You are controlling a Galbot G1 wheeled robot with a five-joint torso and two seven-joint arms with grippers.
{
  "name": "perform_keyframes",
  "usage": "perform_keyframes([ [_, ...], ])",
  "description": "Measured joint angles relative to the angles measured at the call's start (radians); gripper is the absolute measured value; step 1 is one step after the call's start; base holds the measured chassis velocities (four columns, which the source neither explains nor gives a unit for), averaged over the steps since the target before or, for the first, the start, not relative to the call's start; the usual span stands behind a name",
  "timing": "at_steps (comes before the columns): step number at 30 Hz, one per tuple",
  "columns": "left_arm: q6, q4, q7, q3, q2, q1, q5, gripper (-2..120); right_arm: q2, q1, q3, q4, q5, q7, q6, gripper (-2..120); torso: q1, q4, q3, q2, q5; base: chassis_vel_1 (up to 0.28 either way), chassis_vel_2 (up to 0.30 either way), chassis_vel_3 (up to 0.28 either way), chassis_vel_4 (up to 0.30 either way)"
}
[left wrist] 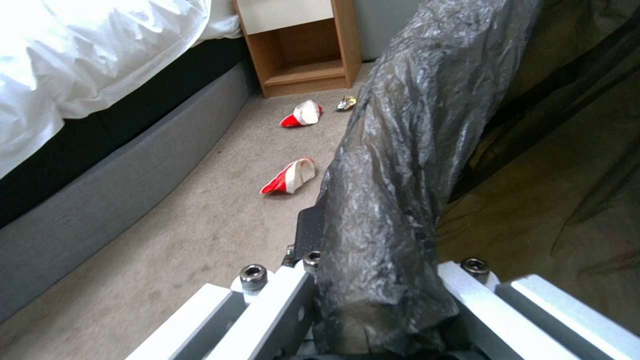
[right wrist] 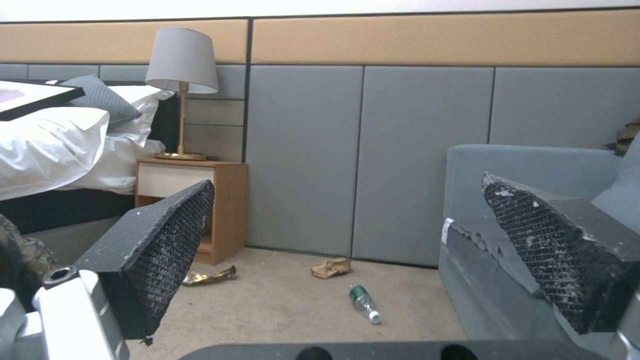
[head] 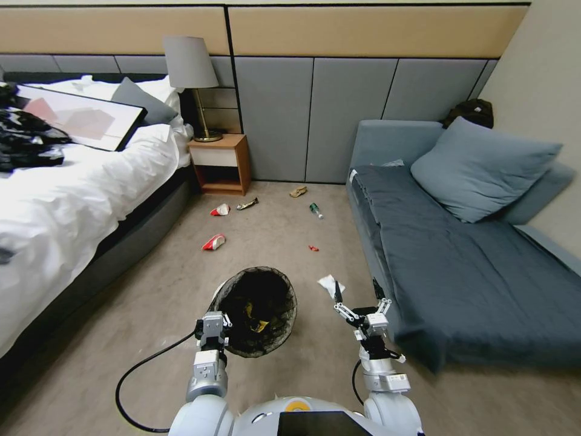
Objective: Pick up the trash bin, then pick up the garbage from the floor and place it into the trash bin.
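The trash bin (head: pixel 259 312) is held by its near-left rim in the left gripper's (head: pixel 213 330) jaws. The crumpled tissue (head: pixel 330 284) lies just beyond the right gripper (head: pixel 361 303), whose jaws are spread.

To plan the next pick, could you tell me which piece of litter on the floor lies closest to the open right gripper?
The crumpled white tissue, lying just ahead of the right gripper; the red-and-white wrappers, green bottle and brown paper lie farther off.

Beige floor (head: pixel 272 242) strewn with wrappers (head: pixel 213 243), bottle (head: pixel 315 210), tissue (head: pixel 330 284)
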Motion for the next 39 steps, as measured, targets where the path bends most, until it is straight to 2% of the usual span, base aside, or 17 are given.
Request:
perform_keyframes([
  [39,0.000,0.003,0.004,0.000,-0.001,0.001,0.004,1,0.003,-0.003,0.003,-0.009,-0.011,-0.014,0.007,100,0.000,0.0000,0.000,0.000,0.0000,0.007,-0.008,-0.011,0.006],
])
